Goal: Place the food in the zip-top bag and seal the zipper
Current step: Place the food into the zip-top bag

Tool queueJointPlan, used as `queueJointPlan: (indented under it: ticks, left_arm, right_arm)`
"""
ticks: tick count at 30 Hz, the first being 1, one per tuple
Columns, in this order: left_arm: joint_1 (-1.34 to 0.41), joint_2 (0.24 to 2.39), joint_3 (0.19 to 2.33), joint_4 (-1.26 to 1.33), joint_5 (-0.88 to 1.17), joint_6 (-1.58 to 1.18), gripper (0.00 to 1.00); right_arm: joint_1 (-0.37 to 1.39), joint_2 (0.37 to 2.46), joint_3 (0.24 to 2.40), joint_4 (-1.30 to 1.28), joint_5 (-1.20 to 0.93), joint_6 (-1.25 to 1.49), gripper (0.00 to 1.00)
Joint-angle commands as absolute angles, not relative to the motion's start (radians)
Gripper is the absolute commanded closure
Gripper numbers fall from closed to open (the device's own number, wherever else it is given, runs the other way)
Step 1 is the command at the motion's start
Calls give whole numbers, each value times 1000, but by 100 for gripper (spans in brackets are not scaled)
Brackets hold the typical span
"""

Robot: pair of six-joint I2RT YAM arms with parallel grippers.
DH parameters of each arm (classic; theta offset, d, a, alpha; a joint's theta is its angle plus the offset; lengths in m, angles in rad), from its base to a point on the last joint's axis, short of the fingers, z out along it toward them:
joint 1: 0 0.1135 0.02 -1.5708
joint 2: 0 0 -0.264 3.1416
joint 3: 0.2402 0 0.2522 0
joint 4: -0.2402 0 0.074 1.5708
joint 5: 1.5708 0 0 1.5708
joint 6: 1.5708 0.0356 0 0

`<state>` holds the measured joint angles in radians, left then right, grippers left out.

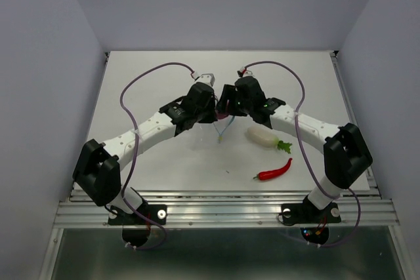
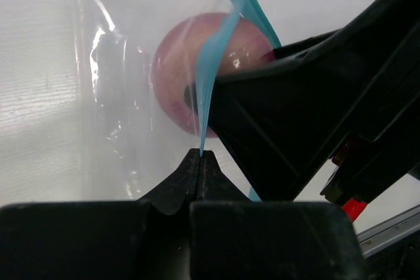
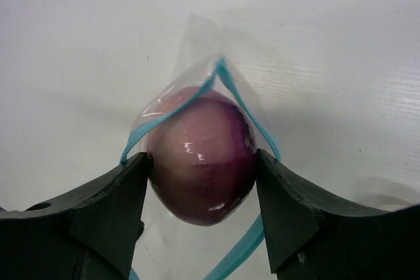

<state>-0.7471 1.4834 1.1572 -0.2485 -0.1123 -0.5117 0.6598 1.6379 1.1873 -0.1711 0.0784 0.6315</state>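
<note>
My left gripper is shut on the light-blue zipper of the clear zip-top bag and holds the bag up above the table. My right gripper is shut on the purple-red onion and holds it in the bag's open mouth, the blue zipper looping round it. The onion shows through the plastic in the left wrist view. In the top view both grippers meet at the table's middle. The white radish and the red chili lie on the table to the right.
The white table has a metal rail along its near edge. Grey walls close in the left, right and back. Purple cables loop over both arms.
</note>
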Motion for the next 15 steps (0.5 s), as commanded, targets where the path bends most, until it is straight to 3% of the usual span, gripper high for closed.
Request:
queueJointPlan:
  ticks: [1,7,9,15]
  left_arm:
    - [-756,1453,1149,-213,-86,-502,100]
    - [-759,1445,1143,-180,-78,-512,100]
    - [-759,1442,1140,-166,-86,-522,100]
    - [-759,1440,1141,-140,-100,-545,100]
  right_arm:
    - [667,1643,1269,-121,204,698,53]
    - [667,1651,1276,-94,196,696,45]
    - [667,1655,1272,-94,163,686,31]
    - [667,1655,1266,-103,97,651,15]
